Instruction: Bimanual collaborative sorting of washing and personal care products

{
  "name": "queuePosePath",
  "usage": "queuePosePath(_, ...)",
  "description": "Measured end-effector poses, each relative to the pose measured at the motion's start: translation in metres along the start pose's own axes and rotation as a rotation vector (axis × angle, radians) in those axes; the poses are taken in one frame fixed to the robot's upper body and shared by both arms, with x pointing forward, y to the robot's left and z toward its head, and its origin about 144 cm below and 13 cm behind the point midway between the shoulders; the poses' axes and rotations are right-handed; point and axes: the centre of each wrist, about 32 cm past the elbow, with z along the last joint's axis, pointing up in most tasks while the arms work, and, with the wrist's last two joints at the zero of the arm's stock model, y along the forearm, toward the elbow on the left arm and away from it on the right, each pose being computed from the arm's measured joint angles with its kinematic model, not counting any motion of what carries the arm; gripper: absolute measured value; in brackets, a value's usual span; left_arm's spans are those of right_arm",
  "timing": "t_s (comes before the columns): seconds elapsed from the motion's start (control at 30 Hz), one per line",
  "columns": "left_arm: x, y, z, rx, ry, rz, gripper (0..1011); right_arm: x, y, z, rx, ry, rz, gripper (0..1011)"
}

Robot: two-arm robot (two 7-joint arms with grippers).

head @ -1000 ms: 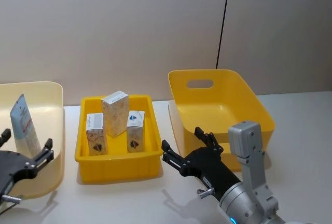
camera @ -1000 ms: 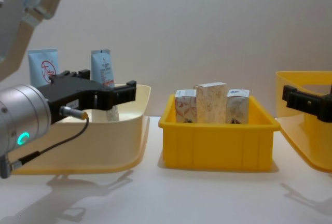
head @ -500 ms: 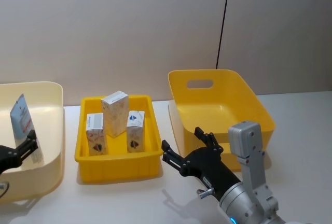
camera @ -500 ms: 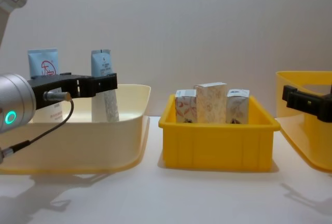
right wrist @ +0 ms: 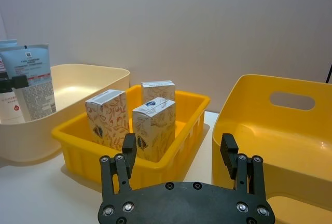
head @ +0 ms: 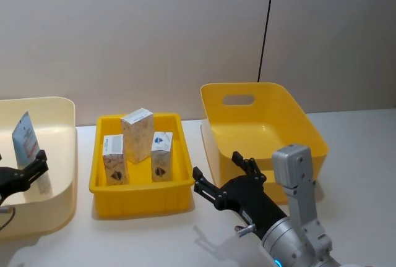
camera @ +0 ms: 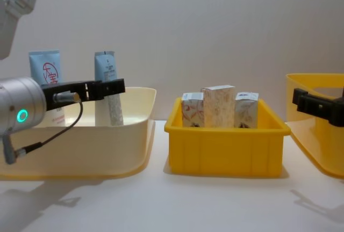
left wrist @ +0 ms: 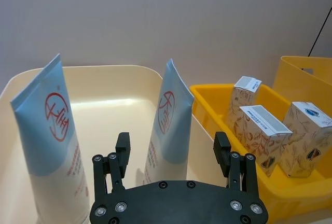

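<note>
Right gripper (right wrist: 178, 143): open, low over white worktop (right wrist: 36, 185).
Left gripper (left wrist: 172, 143): open, facing pale blue upright squeeze tube (left wrist: 171, 112) in cream plastic bin (left wrist: 104, 70).
Risk: an off-centre finger may topple it against its twin (left wrist: 49, 130).
Patterned whitish cardboard cartons (head: 137, 134): shallow yellow plastic tray (head: 139, 193).

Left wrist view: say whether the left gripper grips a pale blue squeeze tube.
No: the left gripper is open, with gaps between its fingers and the pale blue squeeze tube.

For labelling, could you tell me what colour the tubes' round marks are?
Red, on pale blue tubes; clearest in the left wrist view.
</note>
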Motion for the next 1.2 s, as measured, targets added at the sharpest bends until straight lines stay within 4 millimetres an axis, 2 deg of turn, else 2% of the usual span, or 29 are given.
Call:
queuePosePath(0.6, -0.002, -0.028, -0.007, 0.022, 0.0, -0.007, 1004, 0.0, 0.0, 0.0, 0.0, 0.0, 0.0, 1009)
queuePosePath(0.7, -0.003, -0.03, -0.008, 0.023, -0.002, -0.006, 969, 0.0, 0.0, 0.0, 0.0, 0.0, 0.0, 1008)
queuePosePath(0.9, -0.003, -0.034, -0.009, 0.025, -0.005, -0.003, 822, 0.0, 0.0, 0.0, 0.0, 0.0, 0.0, 1009)
queuePosePath(1.0, -0.003, -0.035, -0.009, 0.025, -0.006, -0.003, 707, 0.0, 0.0, 0.0, 0.0, 0.0, 0.0, 1008)
queuePosePath(1.03, -0.003, -0.035, -0.009, 0.025, -0.006, -0.003, 707, 0.0, 0.0, 0.0, 0.0, 0.0, 0.0, 1009)
queuePosePath(1.07, -0.003, -0.035, -0.009, 0.026, -0.006, -0.002, 648, 0.0, 0.0, 0.0, 0.0, 0.0, 0.0, 1009)
queuePosePath(1.13, -0.003, -0.036, -0.009, 0.026, -0.007, -0.002, 593, 0.0, 0.0, 0.0, 0.0, 0.0, 0.0, 1009)
queuePosePath(1.17, -0.003, -0.036, -0.009, 0.026, -0.007, -0.001, 593, 0.0, 0.0, 0.0, 0.0, 0.0, 0.0, 1008)
queuePosePath(1.2, -0.003, -0.036, -0.009, 0.026, -0.007, -0.001, 534, 0.0, 0.0, 0.0, 0.0, 0.0, 0.0, 1009)
